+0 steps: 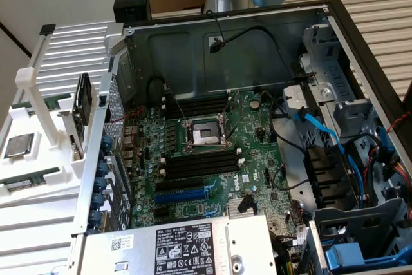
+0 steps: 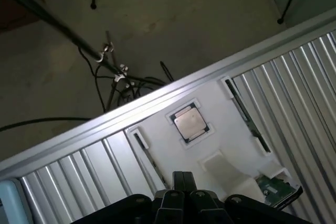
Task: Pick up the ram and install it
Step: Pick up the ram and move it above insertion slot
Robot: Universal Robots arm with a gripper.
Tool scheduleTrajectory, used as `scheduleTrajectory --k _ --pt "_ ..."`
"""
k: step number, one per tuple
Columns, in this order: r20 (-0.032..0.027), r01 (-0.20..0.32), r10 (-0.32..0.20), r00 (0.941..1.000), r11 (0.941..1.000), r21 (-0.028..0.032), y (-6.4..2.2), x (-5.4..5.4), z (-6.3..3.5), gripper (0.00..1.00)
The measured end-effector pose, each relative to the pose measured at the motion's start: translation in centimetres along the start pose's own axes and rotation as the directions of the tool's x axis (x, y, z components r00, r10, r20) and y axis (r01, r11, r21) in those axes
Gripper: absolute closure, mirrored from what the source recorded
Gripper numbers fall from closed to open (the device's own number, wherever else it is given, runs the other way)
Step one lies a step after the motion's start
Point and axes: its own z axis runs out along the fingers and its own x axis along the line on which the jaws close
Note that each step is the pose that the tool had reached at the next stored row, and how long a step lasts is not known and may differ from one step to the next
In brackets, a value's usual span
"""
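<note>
The ram (image 1: 26,181) is a long green stick with a white label, lying in the white holder (image 1: 45,159) at the exterior view's left, outside the computer case. In the wrist view the ram (image 2: 149,158) is a dark narrow strip just ahead of my gripper (image 2: 183,181). The fingers are pressed together and hold nothing. The motherboard (image 1: 206,159) lies in the open case, and its long black memory slots (image 1: 199,162) sit beside the processor socket (image 1: 205,134).
A square silver processor chip (image 1: 19,145) (image 2: 190,123) rests in the holder beside the ram. A second green board (image 1: 38,102) (image 2: 247,114) lies beyond it. A card (image 1: 84,111) (image 2: 275,190) stands upright. Cables (image 1: 322,133) and drive cages crowd the case's right side.
</note>
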Motion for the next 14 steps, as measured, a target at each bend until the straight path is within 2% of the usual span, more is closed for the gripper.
scheduleTrajectory --k 3,4,7,10,13,14 --pt "-0.0023 0.054 -0.054 0.9985 0.9985 -0.0030 0.00 0.00 0.01 0.90" --pt "-0.0038 0.091 -0.091 0.9959 0.9959 -0.0052 0.00 0.00 0.00 0.90" --pt "-0.0058 0.145 -0.145 0.9895 0.9894 -0.0084 0.00 0.00 0.01 0.90" --pt "-0.0079 0.199 -0.199 0.9799 0.9799 -0.0119 0.00 0.00 0.00 0.90" --pt "-0.0095 0.253 -0.253 0.9675 0.9674 -0.0154 0.00 0.00 0.01 0.90" --pt "-0.0106 0.287 -0.287 0.9578 0.9577 -0.0178 0.00 0.00 0.00 0.90"
